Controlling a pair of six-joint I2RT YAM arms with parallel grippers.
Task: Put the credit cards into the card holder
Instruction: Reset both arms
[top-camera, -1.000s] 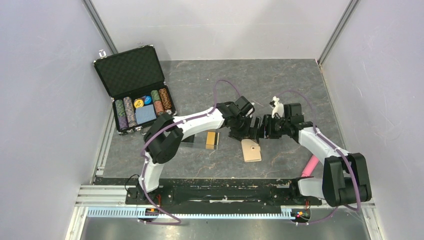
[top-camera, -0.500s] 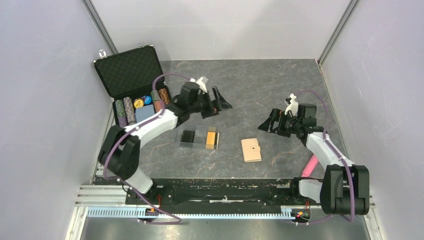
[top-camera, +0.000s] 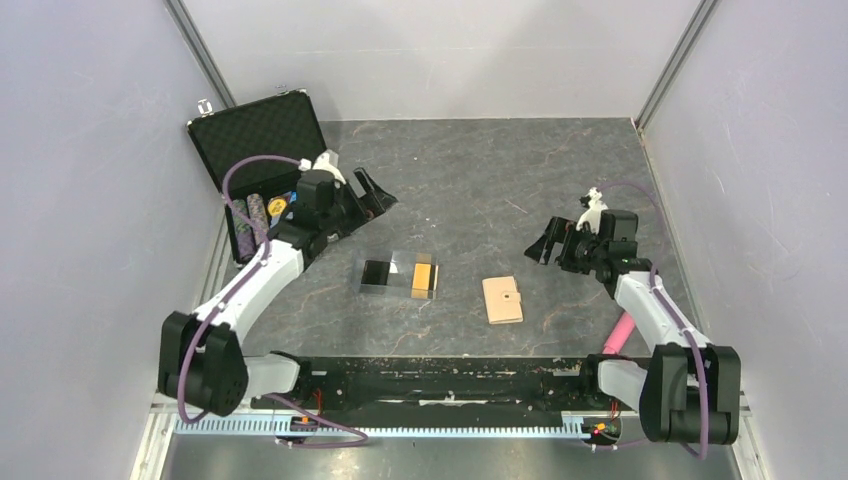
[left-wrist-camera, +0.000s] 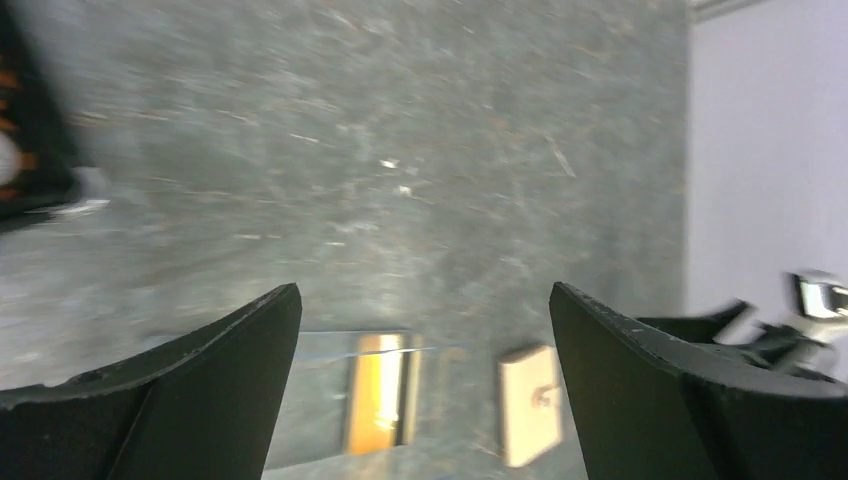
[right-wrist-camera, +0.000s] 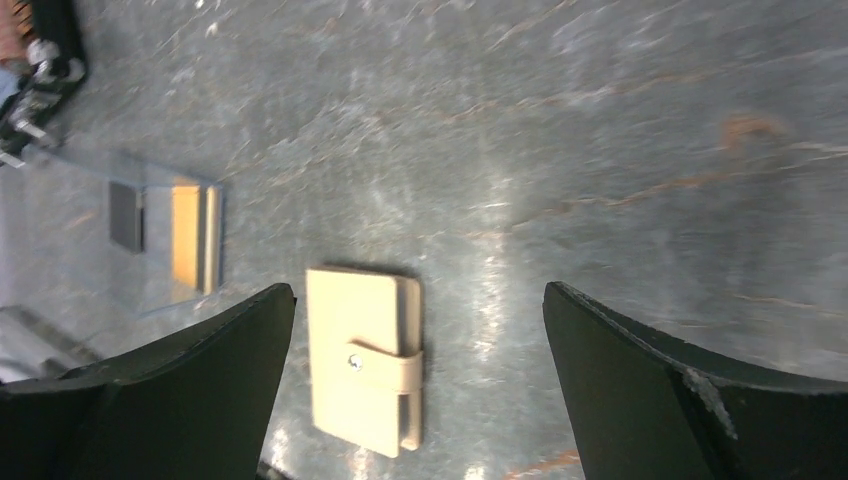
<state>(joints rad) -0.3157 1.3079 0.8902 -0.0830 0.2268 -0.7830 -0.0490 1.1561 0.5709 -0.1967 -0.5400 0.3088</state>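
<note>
One gold-orange card (top-camera: 424, 277), one black card (top-camera: 376, 272), hazy under clear sleeves (top-camera: 400, 266) mid-tabletop; one tan leather wallet (top-camera: 502, 300); left gripper (top-camera: 378, 192), right gripper (top-camera: 539, 245) gape empty.

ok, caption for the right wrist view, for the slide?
Right gripper, jaws open, above the closed tan card holder; gold-orange card and black card lie apart from it.

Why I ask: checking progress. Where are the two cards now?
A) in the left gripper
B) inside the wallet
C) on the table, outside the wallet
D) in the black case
C: the gold card and black card lie side by side on the table, apart from the closed wallet.
</note>
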